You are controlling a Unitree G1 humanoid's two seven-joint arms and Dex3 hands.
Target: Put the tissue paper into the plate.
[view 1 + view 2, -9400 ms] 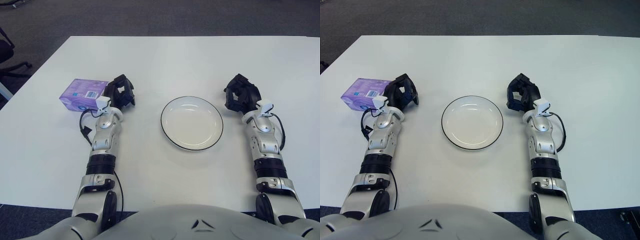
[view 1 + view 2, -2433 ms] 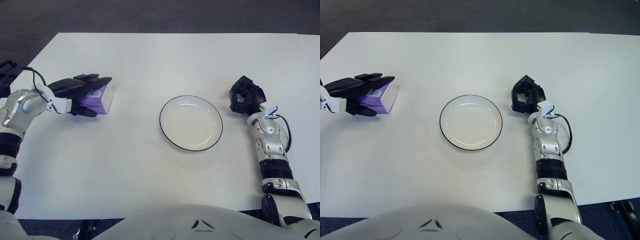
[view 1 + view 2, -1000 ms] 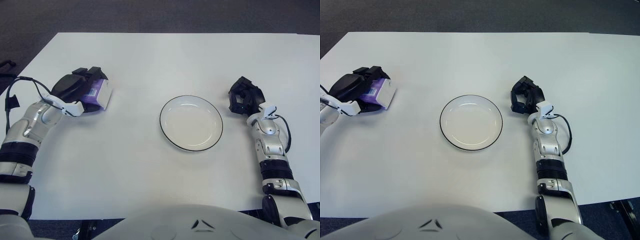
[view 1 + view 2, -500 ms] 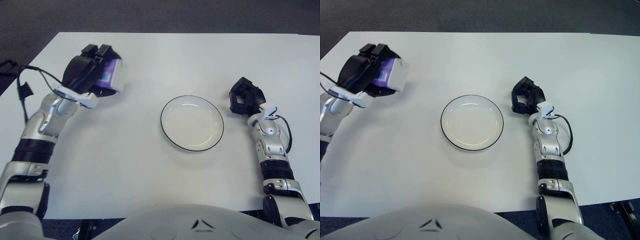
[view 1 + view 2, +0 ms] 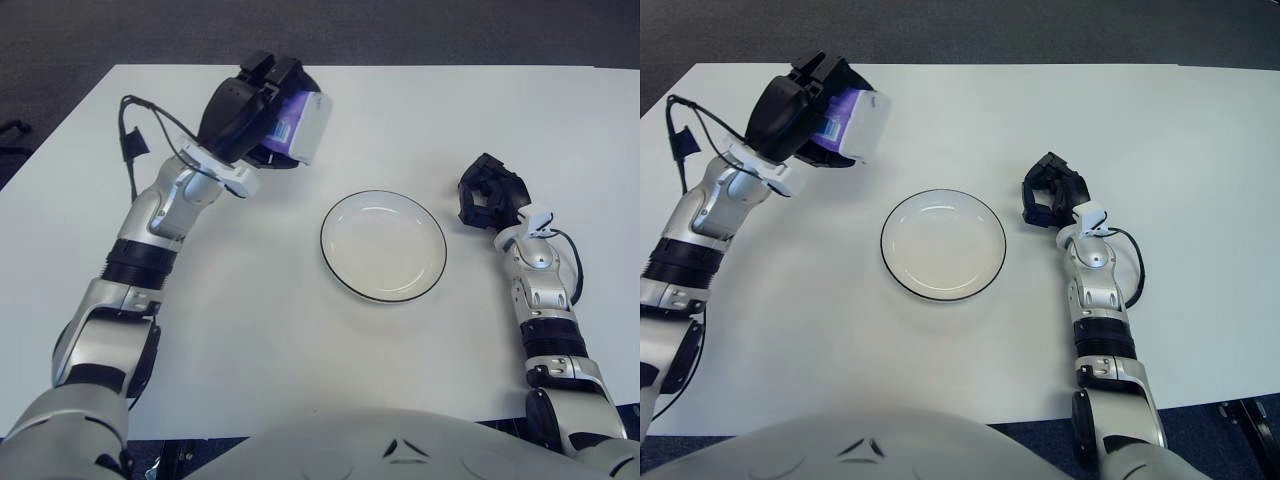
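Left hand (image 5: 243, 118) clamped around purple tissue pack (image 5: 297, 126), held in air above white worktop (image 5: 250, 330), up-left of plate (image 5: 383, 245), apart from it. Right hand (image 5: 489, 192) curled, holding nothing, just right of plate.

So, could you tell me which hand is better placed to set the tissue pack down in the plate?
The left hand: it already grips the tissue pack, raised up-left of the plate. The right hand shows right of the plate, holding nothing.
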